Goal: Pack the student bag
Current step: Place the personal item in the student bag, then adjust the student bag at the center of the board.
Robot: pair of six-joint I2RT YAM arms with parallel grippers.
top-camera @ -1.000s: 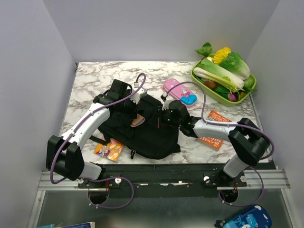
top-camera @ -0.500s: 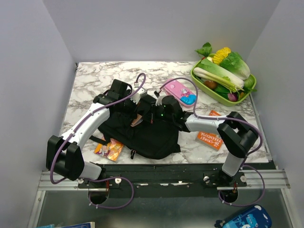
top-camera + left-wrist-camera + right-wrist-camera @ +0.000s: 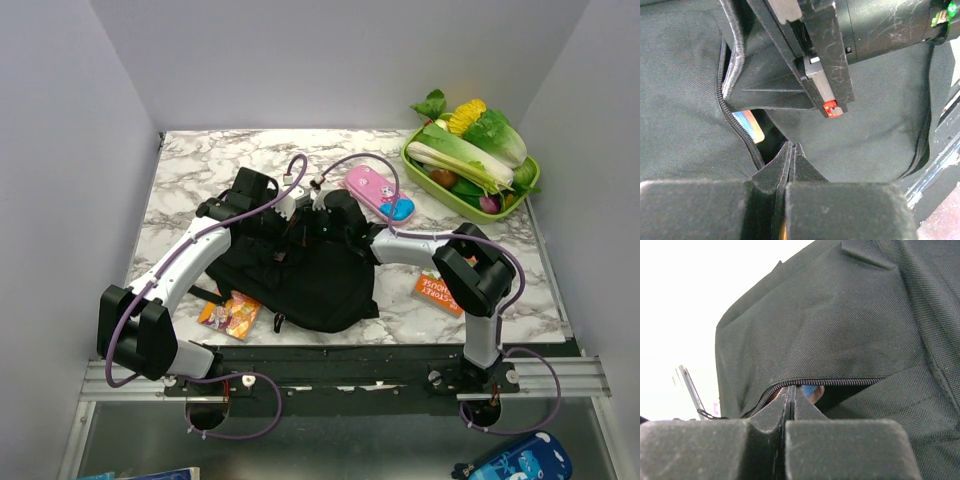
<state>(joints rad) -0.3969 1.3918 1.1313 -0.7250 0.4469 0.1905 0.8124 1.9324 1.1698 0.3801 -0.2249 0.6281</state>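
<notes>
Zipper (image 3: 840, 381) of student bag (image 3: 310, 285) meets left hand (image 3: 790, 147) and right hand (image 3: 790, 390), both closed.

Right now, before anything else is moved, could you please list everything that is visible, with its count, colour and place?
student bag: one, black, middle of the table, zip partly open
flat item: one, orange and blue, inside the bag's opening
case: one, pink with a blue end, behind the bag, to the right
tray: one, green, far right corner
vegetables: several, green, white and yellow, in the tray
booklet: one, orange, right of the bag, partly under the right arm
packet: one, orange and multicoloured, at the bag's near left
table: one, white marble pattern
left gripper: one, black, shut, at the zip opening
right gripper: one, black, shut, at the zip opening
</notes>
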